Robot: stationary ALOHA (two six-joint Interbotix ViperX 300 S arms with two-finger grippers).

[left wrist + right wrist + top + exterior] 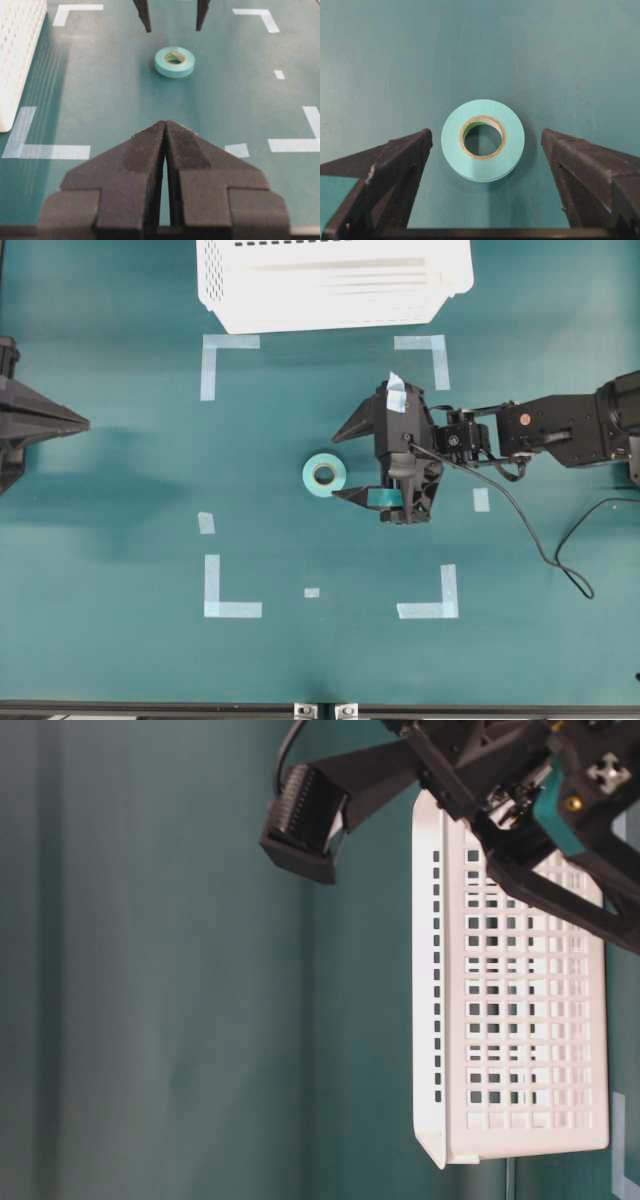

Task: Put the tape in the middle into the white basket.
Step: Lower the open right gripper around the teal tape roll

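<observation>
At the middle of the surface, the right claw [343, 462] stood spread wide beside the tape [324, 475].

The roll lay flat between its fingertips, untouched and not yet grasped. The left claw [82, 423] sat clenched at the far left edge. The white basket [330, 285] waited at the far side; gripping, lifting and dropping remained.

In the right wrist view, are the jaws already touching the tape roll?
No, the tape roll lies flat on the table with clear gaps to both open jaws.
</observation>
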